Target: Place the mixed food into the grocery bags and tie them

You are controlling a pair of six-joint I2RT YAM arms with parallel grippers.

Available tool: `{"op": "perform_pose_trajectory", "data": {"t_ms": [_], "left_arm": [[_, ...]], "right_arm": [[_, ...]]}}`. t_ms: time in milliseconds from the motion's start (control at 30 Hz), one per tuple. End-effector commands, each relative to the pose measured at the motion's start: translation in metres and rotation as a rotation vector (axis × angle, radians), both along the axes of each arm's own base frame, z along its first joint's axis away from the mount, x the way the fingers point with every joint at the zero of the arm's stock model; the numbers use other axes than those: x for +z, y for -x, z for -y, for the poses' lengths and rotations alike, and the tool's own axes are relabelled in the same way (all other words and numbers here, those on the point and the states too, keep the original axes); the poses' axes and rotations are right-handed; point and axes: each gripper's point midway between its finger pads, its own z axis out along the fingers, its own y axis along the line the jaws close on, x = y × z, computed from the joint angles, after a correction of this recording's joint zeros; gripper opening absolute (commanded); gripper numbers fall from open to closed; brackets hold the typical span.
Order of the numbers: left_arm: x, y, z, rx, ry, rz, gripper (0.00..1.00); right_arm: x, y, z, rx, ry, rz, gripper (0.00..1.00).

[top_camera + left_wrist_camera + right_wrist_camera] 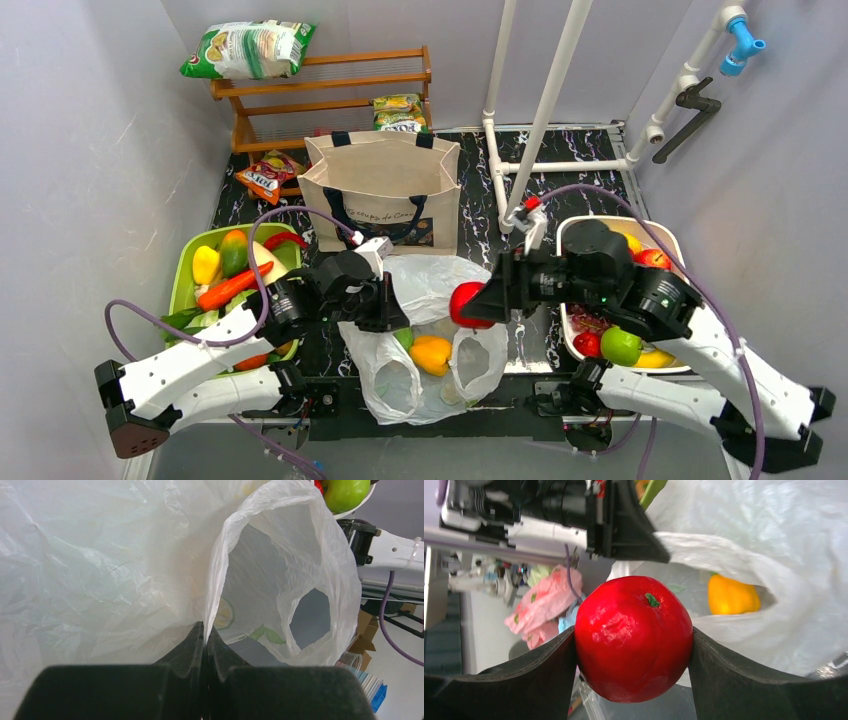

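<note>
Plastic bag (440,275) pinched by my left gripper (205,630); right gripper (631,650) grips red fruit (634,630), I'd drop it mid-opening.

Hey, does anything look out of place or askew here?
The large green-and-white snack bag lies on top of the wooden rack, overhanging its left end, so it looks precarious. Nothing appears spilled or damaged.
</note>
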Motion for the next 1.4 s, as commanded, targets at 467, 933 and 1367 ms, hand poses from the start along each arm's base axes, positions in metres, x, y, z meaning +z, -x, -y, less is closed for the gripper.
{"op": "perform_pose_trajectory", "data": {"t_ms": [467, 933, 1367], "left_arm": [[0.023, -0.002, -0.014, 0.055, 0.024, 0.048, 0.00], [0.021, -0.002, -0.028, 0.089, 0.015, 0.069, 0.00], [0.034, -0.007, -0.020, 0.117, 0.080, 0.081, 0.00]], "right_arm": [[-0.025, 0.021, -0.104, 0.064, 0.108, 0.040, 0.26], [-0.126, 0.007, -0.062, -0.038, 0.446, 0.022, 0.26], [-0.124, -0.053, -0.085, -0.257, 0.260, 0.286, 0.43]]}}
